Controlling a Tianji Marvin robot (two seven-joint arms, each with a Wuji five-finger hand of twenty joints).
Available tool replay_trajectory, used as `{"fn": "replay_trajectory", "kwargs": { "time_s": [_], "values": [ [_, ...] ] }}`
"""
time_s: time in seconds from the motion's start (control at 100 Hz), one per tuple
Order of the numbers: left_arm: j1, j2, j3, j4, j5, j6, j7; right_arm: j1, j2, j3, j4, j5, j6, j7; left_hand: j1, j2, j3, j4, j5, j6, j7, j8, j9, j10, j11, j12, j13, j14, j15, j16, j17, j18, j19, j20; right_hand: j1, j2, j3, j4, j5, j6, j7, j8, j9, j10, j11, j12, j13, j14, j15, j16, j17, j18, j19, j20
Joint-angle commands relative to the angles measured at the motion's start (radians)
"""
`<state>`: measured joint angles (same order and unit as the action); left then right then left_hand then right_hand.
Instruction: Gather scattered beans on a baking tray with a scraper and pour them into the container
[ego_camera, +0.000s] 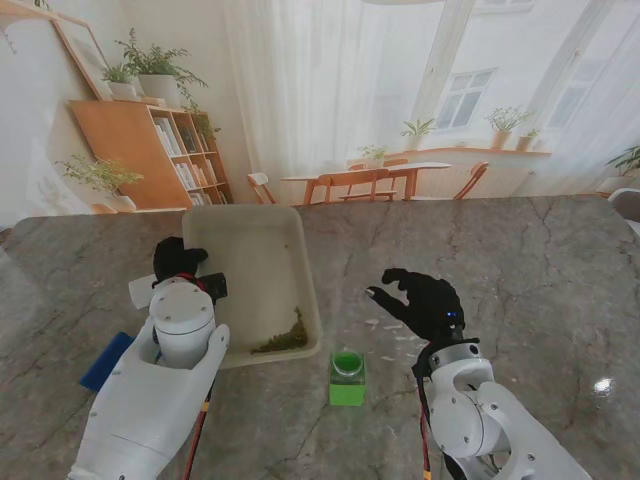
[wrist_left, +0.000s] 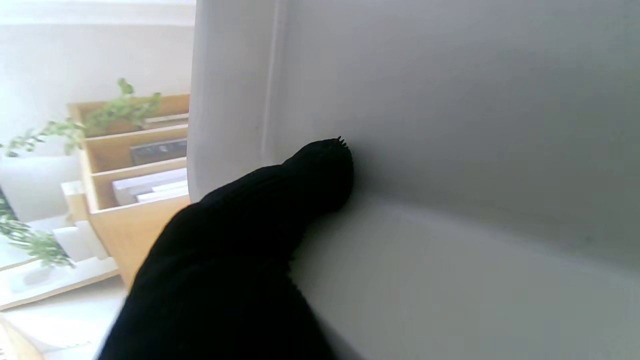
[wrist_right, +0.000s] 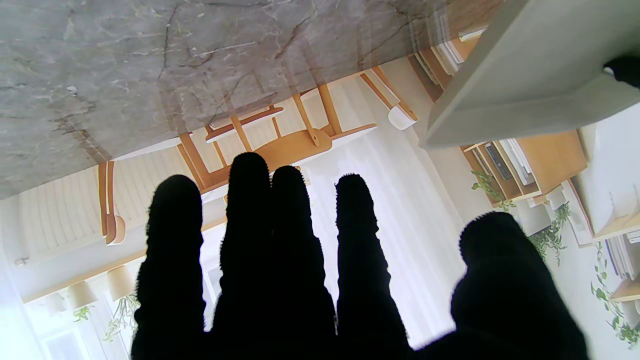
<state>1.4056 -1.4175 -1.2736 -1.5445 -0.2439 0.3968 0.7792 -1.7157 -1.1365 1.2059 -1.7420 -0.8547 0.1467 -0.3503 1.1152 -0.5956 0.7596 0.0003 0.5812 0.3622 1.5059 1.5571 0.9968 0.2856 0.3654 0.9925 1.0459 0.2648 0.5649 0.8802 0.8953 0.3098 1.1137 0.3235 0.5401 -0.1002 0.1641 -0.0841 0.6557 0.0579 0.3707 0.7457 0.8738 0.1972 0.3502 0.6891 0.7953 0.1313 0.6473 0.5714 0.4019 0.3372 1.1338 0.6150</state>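
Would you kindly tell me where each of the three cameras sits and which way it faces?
Stand view: above the shoulders, looking down at the marble table, baking tray, beans and green container; both arms, left robot hand, right robot hand.
Left wrist view: along the fingers, close against the tray's wall; one fingertip touching it.
Right wrist view: along open fingers toward table edge, chairs and window; tray corner at its edge.
Shared: the tray shows in all three.

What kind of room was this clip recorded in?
Probably a home-style dining or living room: a wooden bookshelf with potted plants, a dining table with chairs by curtained windows, beyond the marble-look table.
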Motion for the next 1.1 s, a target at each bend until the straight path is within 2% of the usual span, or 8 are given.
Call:
{"fn": "replay_trajectory", "kwargs": {
  "time_s": [0.0,0.29,0.46,0.85,1.09],
  "values": [
    [-0.019,-0.003,0.008,-0.041,-0.004,-0.005,-0.003,-0.006,-0.002,0.004,-0.004,0.004,0.002,0.015,0.051,0.009,0.115,0.104,0.008,0.009,-0.003,0.013,0.066,-0.136,0.079,0.022,0.052,-0.093,0.040,0.023,0.066,-0.158,0.118,0.089,0.013,0.028,-0.018,0.034,0.015,-0.017,0.012,-0.013,0.002,0.007,0.009,0.014,0.000,-0.002,0.006,0.006,-0.018,0.018,-0.003,-0.002],
    [-0.042,0.001,0.026,-0.120,0.019,0.025,-0.023,-0.012,-0.001,0.011,-0.009,0.003,-0.010,0.016,0.048,0.013,0.107,0.113,0.008,-0.003,-0.003,0.013,0.062,-0.142,0.075,0.021,0.049,-0.098,0.031,0.024,0.063,-0.168,0.106,0.098,0.014,0.027,-0.021,0.034,0.015,-0.017,0.013,-0.013,0.001,0.007,0.009,0.014,-0.002,-0.002,0.006,0.005,-0.017,0.018,-0.002,-0.002],
    [-0.053,0.003,0.038,-0.158,0.026,0.042,-0.037,-0.027,0.009,0.039,-0.043,-0.033,-0.051,0.038,0.049,0.015,0.102,0.113,0.007,-0.004,-0.003,0.013,0.061,-0.142,0.073,0.021,0.047,-0.097,0.027,0.025,0.061,-0.169,0.101,0.102,0.015,0.027,-0.021,0.035,0.013,-0.019,0.011,-0.013,0.001,0.005,0.008,0.014,-0.001,-0.005,0.004,0.004,-0.016,0.018,-0.002,-0.002],
    [-0.057,0.006,0.072,-0.209,0.060,0.096,-0.080,-0.117,0.034,0.179,-0.203,-0.162,-0.202,0.097,0.056,0.016,0.091,0.110,0.003,-0.002,-0.006,0.013,0.056,-0.138,0.068,0.019,0.046,-0.095,0.022,0.023,0.059,-0.163,0.094,0.109,0.017,0.029,-0.023,0.035,0.016,-0.025,0.014,-0.012,0.005,0.000,0.007,0.013,0.004,-0.007,0.000,0.003,-0.010,0.016,-0.003,-0.002],
    [-0.053,0.008,0.102,-0.231,0.063,0.085,-0.089,-0.168,0.046,0.251,-0.276,-0.219,-0.325,0.127,0.059,0.018,0.086,0.108,0.001,-0.002,-0.007,0.013,0.054,-0.137,0.067,0.018,0.042,-0.095,0.020,0.021,0.059,-0.164,0.092,0.111,0.017,0.033,-0.022,0.036,0.016,-0.031,0.016,-0.011,0.004,-0.003,0.007,0.013,0.003,-0.014,-0.005,0.001,-0.006,0.013,-0.005,-0.003]
  ]
}}
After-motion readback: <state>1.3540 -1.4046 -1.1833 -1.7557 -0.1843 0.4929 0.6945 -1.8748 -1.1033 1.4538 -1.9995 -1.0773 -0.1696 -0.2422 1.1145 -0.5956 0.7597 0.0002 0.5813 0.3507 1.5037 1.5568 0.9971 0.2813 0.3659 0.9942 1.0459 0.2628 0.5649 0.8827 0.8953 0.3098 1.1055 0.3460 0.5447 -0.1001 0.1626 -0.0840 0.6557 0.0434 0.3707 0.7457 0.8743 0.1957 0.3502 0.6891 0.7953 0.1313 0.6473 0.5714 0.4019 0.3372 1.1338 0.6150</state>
